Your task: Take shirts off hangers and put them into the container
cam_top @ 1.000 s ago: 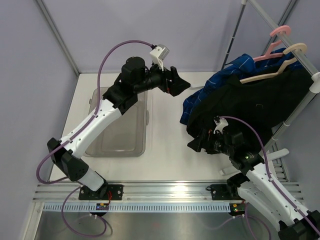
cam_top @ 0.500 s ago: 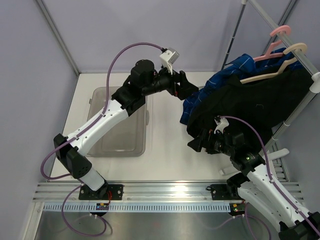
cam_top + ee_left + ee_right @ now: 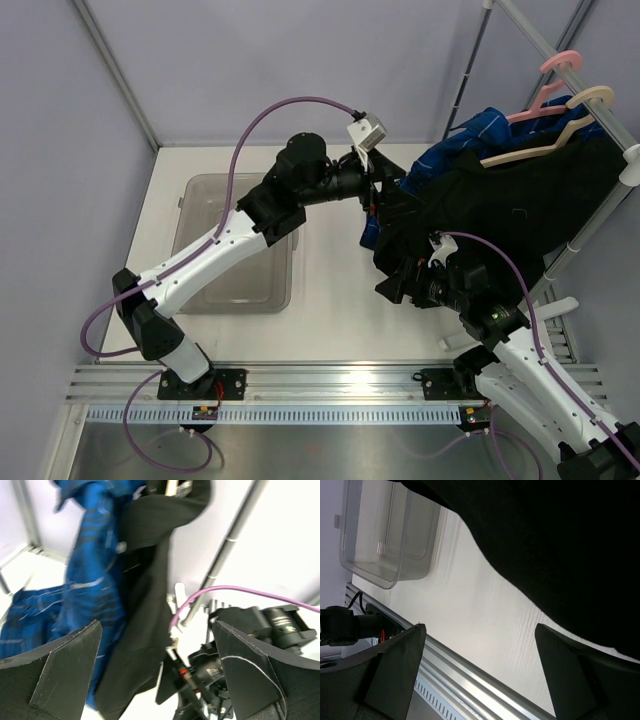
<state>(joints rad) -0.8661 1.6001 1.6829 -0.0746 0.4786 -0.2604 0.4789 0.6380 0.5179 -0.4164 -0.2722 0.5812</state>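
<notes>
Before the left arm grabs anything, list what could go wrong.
1. The open left pincer faces the black shirt and blue shirt where they overlap; it may pinch both.
2. Both hang on the beige hanger and pink hanger; a pull could drag a hanger off the rack pole.
3. The right pincer sits open under the black hem, close by; the arms might collide.

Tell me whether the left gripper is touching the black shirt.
Cannot tell. Top view: left gripper overlaps the black shirt. Left wrist view: cloth hangs between the open fingers, contact unclear.
</notes>
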